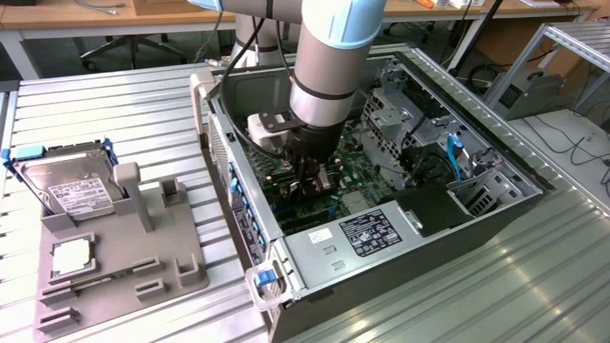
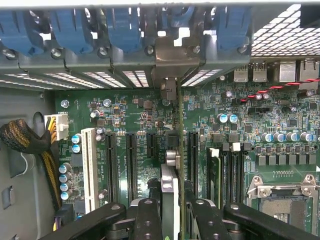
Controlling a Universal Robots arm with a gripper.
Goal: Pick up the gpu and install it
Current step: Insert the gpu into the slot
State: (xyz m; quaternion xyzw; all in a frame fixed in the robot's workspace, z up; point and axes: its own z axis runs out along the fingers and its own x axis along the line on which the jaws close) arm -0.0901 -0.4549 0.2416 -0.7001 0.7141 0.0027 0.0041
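The gpu [image 2: 170,182] shows edge-on in the wrist view, upright over the green motherboard [image 2: 135,110] between the black expansion slots. Its silver bracket [image 2: 171,62] lies against the case's rear slot openings, under the blue latches. My gripper [image 2: 175,217] is shut on the card, with one black finger [image 2: 146,220] on each side. In the exterior view my gripper [image 1: 313,184] reaches down into the open computer case [image 1: 496,153] with the dark card between its fingers. I cannot tell whether the card's edge sits in a slot.
A silver hard drive [image 1: 71,184] and a small square chip [image 1: 71,257] rest in the grey holder [image 1: 128,275] at the exterior view's left. Inside the case are the power supply [image 1: 372,232], a white slot [image 2: 89,167], a memory stick [image 2: 215,172], the processor socket [image 2: 280,195] and cables [image 2: 20,137].
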